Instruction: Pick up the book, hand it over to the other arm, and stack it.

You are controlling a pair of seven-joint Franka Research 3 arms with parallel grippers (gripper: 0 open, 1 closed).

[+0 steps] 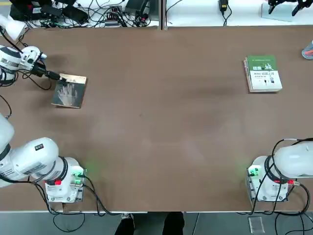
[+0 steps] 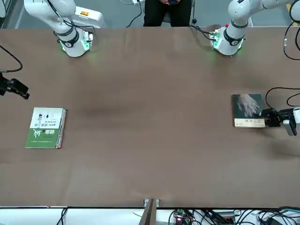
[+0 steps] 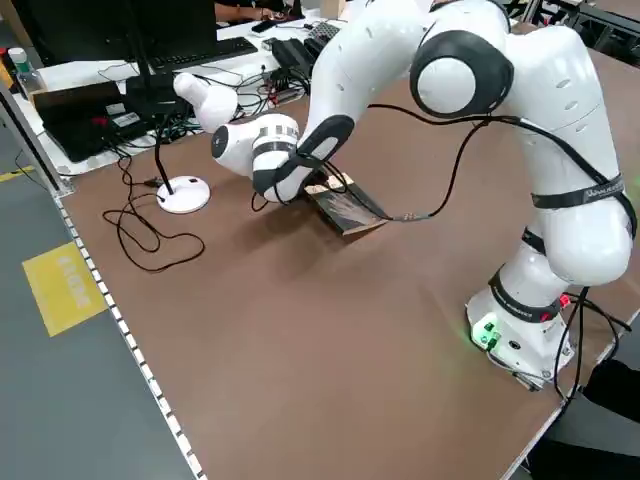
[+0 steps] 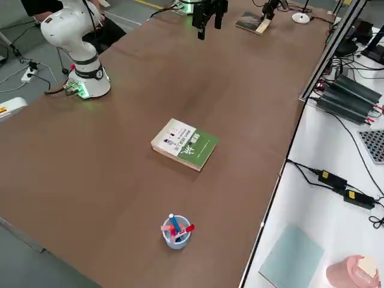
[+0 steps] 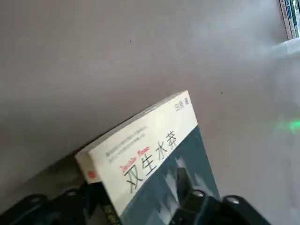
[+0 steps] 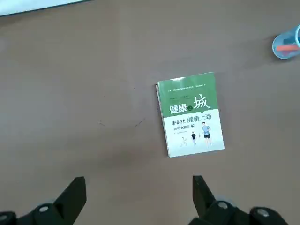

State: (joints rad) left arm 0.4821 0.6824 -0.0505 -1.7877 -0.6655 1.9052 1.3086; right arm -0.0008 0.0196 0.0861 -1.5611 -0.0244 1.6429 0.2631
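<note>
Your left hand [image 5: 137, 187] is open, fingers astride the paperback [image 1: 70, 92], surface's [image 1: 161, 117] far-left corner. Right hand [image 6: 139, 190]: open, above right side.

In the left wrist view, the lower part of the book [image 5: 157, 164] lies behind the left gripper's [image 5: 136, 208] fingers and is cut off by the picture's bottom edge. In the top view, the cup [image 1: 308, 51] near the table's [image 1: 171, 122] right edge is cropped, and the right gripper's fingers show at the frame's top edge.
</note>
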